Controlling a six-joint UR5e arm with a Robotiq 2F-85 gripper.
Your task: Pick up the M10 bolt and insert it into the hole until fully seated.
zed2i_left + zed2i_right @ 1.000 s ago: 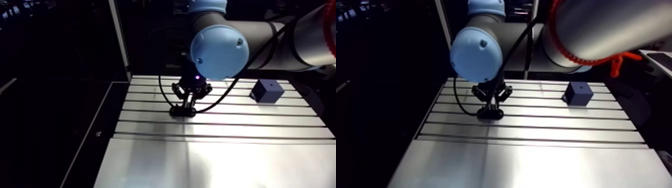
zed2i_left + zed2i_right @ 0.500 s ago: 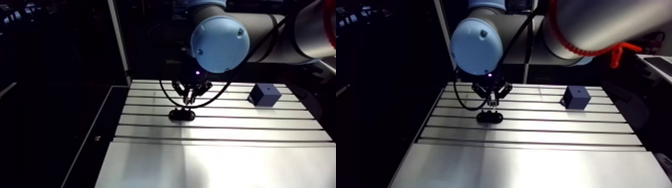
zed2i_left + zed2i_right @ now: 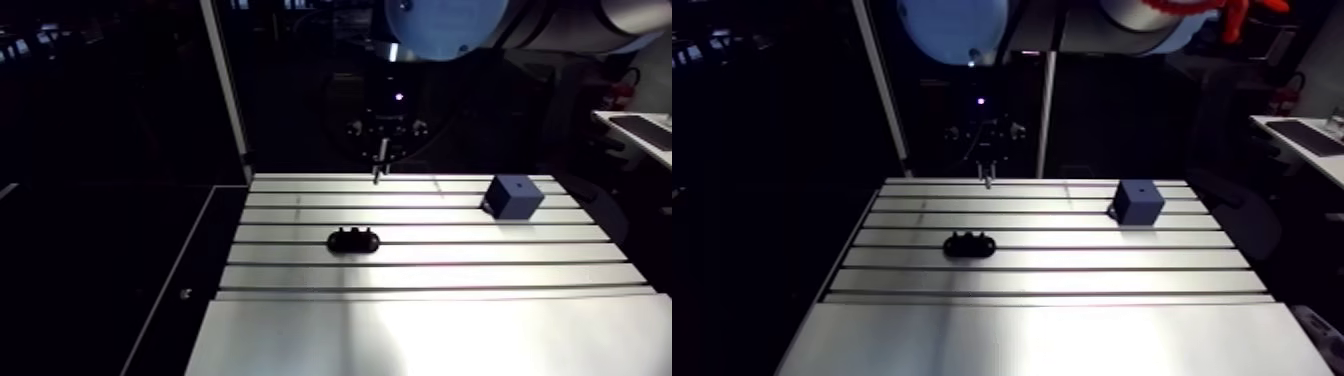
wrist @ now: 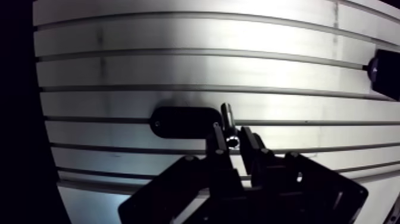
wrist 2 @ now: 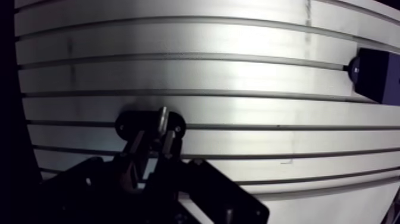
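Right at the claw (image 4: pixel 231 128): two dark fingers (image 4: pixel 218 140) squeezed tight on the M10 bolt (image 4: pixel 228 119), thin, round, shiny metal, held up off the worktop (image 4: pixel 178 65). Past its tip, down on the silver grooved top, a flat black oval piece (image 4: pixel 178 121), holes hard to see. Farthest off, a dark blue block (image 4: pixel 386 71), partly cut off.

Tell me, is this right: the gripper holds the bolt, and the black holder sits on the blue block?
Not quite: the gripper holds the bolt, but the black holder sits on the table, apart from the blue block, as the arm view shows.
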